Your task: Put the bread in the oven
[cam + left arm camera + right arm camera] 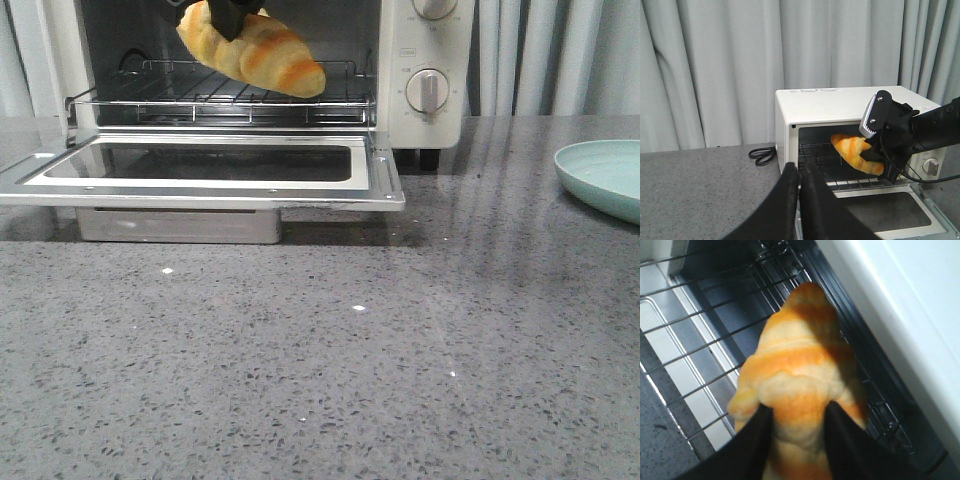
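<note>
The bread is a golden-brown roll with paler stripes, held tilted in the air just above the wire rack inside the open cream-white oven. My right gripper is shut on the bread, its black fingers on both sides; it also shows in the left wrist view reaching into the oven mouth with the bread. My left gripper is shut and empty, held back to the left of the oven. The oven door lies folded down flat.
A pale teal plate sits on the grey speckled counter at the right. A black power cord lies coiled left of the oven. Grey curtains hang behind. The oven's two knobs face front.
</note>
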Robot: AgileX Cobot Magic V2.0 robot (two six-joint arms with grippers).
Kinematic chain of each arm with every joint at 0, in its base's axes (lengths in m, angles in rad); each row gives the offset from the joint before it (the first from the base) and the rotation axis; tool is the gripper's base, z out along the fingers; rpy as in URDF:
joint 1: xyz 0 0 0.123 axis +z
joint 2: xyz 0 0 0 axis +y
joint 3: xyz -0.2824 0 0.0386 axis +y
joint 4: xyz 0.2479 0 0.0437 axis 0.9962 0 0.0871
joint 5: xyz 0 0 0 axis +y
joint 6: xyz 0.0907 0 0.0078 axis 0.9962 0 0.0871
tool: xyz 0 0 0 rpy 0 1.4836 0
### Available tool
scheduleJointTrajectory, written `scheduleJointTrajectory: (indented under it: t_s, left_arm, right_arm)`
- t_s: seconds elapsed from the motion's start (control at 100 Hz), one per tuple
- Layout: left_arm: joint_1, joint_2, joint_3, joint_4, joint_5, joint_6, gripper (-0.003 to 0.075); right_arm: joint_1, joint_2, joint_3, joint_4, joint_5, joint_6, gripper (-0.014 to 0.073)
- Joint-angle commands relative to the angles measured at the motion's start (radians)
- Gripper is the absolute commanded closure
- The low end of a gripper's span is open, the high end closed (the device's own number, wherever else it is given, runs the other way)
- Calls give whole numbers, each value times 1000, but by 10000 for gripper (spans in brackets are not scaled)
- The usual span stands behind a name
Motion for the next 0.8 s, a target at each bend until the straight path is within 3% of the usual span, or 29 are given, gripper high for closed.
scheduleJointTrajectory:
  t_s: [0.0,0.09,0.42,0.79]
  left_arm:
    - [2,14,-19,-2,-71,-6,741]
    - [2,14,-19,-2,-71,-6,741]
    - [2,7,-19,14,-6,20,741]
    - [2,-247,21,9,-1,20,742]
  right_arm:
    - [-4,-59,-35,-43,-70,-6,153]
    - [-4,-59,-35,-43,-85,-6,70]
    - [10,-70,-35,-43,-63,0,76]
    - [110,-142,-35,-41,53,14,76]
